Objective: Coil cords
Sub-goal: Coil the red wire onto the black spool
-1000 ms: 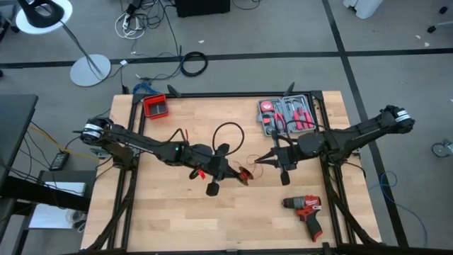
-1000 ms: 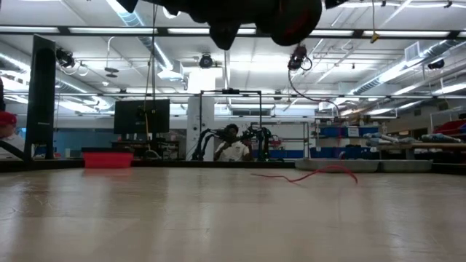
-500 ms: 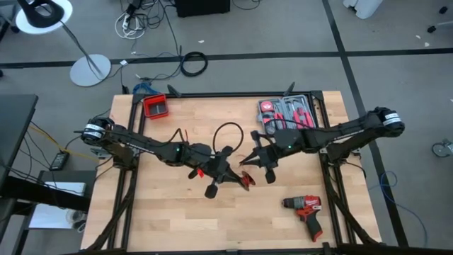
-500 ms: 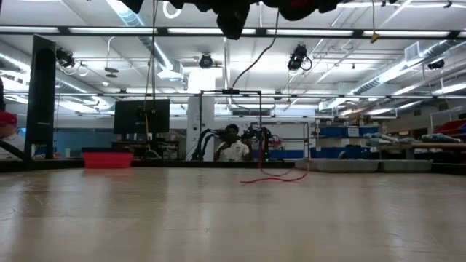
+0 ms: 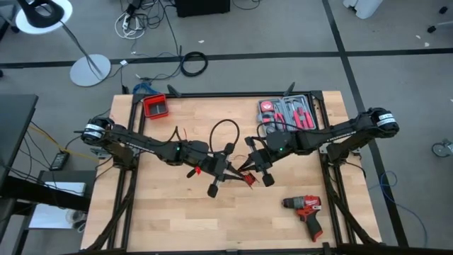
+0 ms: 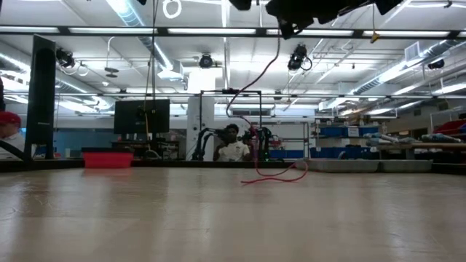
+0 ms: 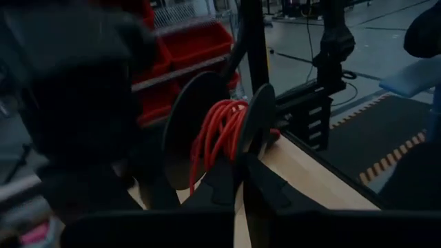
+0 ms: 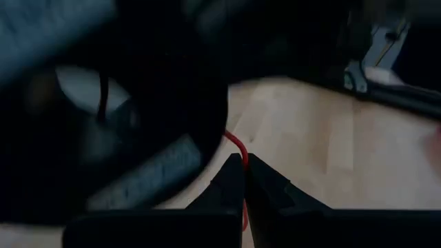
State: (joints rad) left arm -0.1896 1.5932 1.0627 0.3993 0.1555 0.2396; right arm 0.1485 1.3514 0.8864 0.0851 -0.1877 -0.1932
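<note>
My left gripper point(image 5: 232, 171) hangs over the table's middle, shut on a small black spool point(image 7: 220, 134) wound with red cord point(image 7: 215, 138). Right beside it, my right gripper point(image 5: 249, 164) is shut on the thin red cord point(image 8: 236, 146) that runs off the spool. In the low view the red cord point(image 6: 271, 73) hangs from above, and its lower loop point(image 6: 273, 175) lies on the table. A black cord point(image 5: 225, 133) arches in a loop on the far side of my left gripper. My left gripper pinches the rim of one of the spool's black discs point(image 7: 256, 141) between its two fingers, coming about level from the table's left. The spool is lifted clear of the table, its axis across the fingers. My right gripper pinches the thin red cord point(image 8: 238, 150) between its fingertips, slanting down from the table's right. The cord runs on from the fingers toward the spool, and its other length hangs slack below.
A red drill point(image 5: 306, 212) lies near the front right. A tool case point(image 5: 287, 113) sits at the far right and a red bin point(image 5: 155, 106) at the far left. A person point(image 6: 231, 145) sits in the room beyond the table.
My right gripper has gone toward the table's left and a little down, up to the spool, staying shut on the red cord. The cord, which lay stretched on the table, now hangs from above with only a loop on the table. My left gripper has rolled with the spool.
</note>
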